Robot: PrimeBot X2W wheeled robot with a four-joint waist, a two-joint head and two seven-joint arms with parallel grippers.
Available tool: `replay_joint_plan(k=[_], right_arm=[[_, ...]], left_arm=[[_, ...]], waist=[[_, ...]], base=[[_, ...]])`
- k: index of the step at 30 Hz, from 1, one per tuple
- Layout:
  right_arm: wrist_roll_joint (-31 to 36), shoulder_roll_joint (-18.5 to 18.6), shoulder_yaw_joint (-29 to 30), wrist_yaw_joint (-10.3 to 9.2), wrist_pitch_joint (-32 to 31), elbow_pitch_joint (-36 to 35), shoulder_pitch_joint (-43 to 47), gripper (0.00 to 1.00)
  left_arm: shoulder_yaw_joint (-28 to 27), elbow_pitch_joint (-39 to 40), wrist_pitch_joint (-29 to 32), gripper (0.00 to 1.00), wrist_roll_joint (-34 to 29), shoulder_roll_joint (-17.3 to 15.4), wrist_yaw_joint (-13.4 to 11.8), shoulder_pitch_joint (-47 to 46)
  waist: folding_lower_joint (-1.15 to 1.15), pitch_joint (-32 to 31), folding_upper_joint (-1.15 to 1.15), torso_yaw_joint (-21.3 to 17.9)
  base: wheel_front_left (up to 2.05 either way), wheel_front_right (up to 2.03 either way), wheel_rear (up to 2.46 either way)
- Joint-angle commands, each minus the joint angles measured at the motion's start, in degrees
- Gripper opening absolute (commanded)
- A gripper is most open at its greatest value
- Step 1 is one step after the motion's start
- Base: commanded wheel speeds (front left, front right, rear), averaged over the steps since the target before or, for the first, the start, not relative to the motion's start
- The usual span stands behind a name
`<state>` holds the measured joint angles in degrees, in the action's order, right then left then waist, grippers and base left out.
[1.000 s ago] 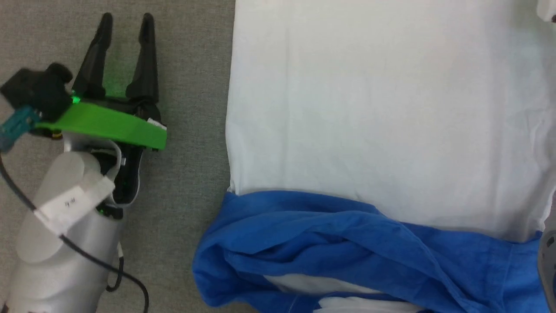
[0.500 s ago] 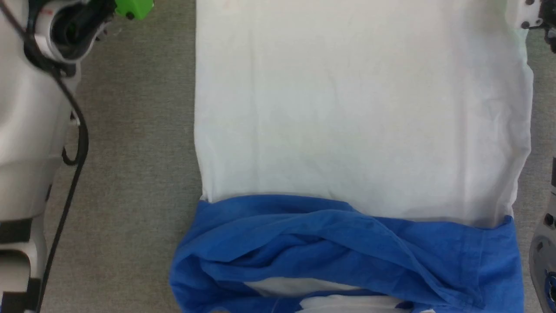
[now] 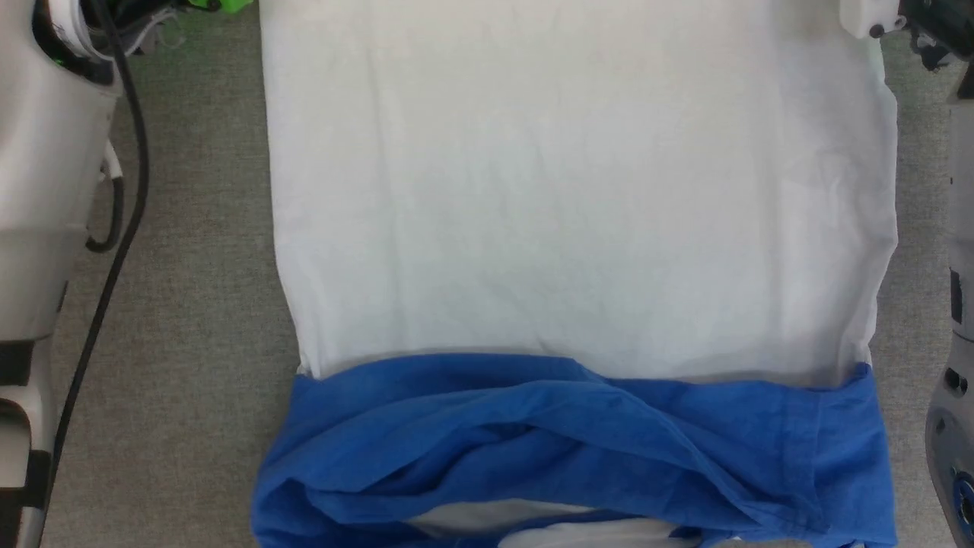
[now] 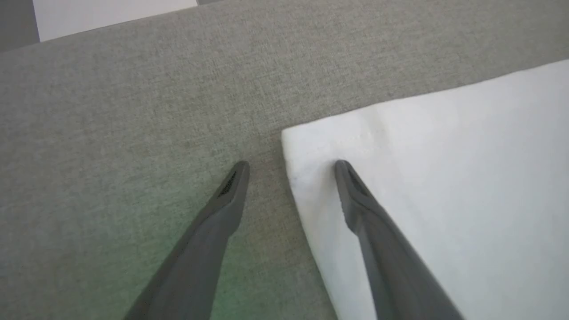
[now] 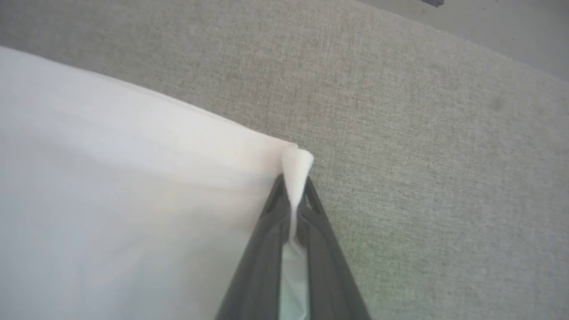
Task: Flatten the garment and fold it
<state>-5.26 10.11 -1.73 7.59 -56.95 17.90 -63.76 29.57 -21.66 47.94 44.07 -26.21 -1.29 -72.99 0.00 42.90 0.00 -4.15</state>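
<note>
Left hand, seen in its own wrist view, stood with its fingers wide apart and nothing between them. One finger lay over a hem corner of the garment and the other over the bare grey surface, so the white edge ran between the two. Whether the tips touched the cloth I couldn't tell.

In the right wrist view, the right hand was clamped tight on the other hem corner. A little peak of white cloth poked out past its fingertips. The garment spread away on one side of it and the surface on the other.

From the head view, the garment lay plain side up, its white body smooth. The blue sleeves were bunched across the end farthest from both hands. A second before, the left hand had hung open beside the cloth, well short of the hem; now its pale forearm ran up the side toward that corner. The whole picture had shifted too, so the head itself had moved.

I judged that the left arm had reached the second corner. Once that hand closed, both hem corners could be carried toward the sleeves for the fold.
</note>
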Motion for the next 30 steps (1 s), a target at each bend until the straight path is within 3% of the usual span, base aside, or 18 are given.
replay_joint_plan(k=[1, 2, 3, 4, 10, 17, 24, 30], right_arm=[[-0.5, 0.2, -0.4, -0.1, 0.1, 1.0, -0.1, 0.0], [-0.7, 0.3, -0.5, -0.1, 0.2, 1.1, -0.2, 0.0], [-0.9, 0.4, -0.8, -0.1, 0.3, 1.2, -0.3, 0.0], [-1.0, 0.4, -0.9, -0.1, 0.4, 1.3, -0.4, 0.0], [-1.7, 1.1, -1.3, -0.1, 2.5, 2.5, -0.3, 0.0], [-3.1, 2.4, -0.4, -0.1, 9.8, 3.9, 1.5, 0.0], [-6.0, 4.3, -0.4, -0.1, 17.3, 5.0, 6.4, 0.0], [-11.1, 6.4, -1.9, -0.1, 20.3, 3.0, 15.1, 0.0]], left_arm=[[0.7, -1.3, 0.8, 1.0, -0.3, -0.3, -0.1, 0.5], [0.8, -1.5, 0.9, 1.0, -0.5, -0.4, -0.2, 0.6], [1.0, -1.8, 0.8, 0.31, -0.6, -0.5, -0.1, 0.8], [0.9, -1.9, 0.5, 0.0, -0.5, -0.6, 0.1, 0.9], [-2.4, -1.9, -3.8, 0.0, 2.6, 0.1, 1.3, 1.1], [-7.4, -1.6, -9.8, 0.0, 7.6, 1.3, 3.1, 3.2], [-8.7, -0.5, -15.1, 0.0, 10.7, 2.3, 5.9, 10.7], [-9.2, 2.1, -18.3, 0.0, 12.6, 1.8, 6.9, 19.8]], waist=[[0.0, 0.5, 0.0, -0.2], [0.0, 0.6, 0.0, -0.3], [0.0, 0.7, 0.0, -0.3], [0.0, 0.7, 0.0, -0.4], [0.0, -1.0, 0.0, 0.1], [0.0, -7.9, 0.0, 1.8], [0.0, -17.1, 0.0, 3.6], [0.0, -25.3, 0.0, 4.3]], base=[[0.0, 0.0, 0.0], [0.0, 0.0, 0.0], [0.0, 0.0, 0.0], [0.0, 0.0, 0.0], [0.0, 0.0, 0.0], [0.0, 0.0, 0.0], [0.0, 0.0, 0.0], [0.0, 0.0, 0.0]])
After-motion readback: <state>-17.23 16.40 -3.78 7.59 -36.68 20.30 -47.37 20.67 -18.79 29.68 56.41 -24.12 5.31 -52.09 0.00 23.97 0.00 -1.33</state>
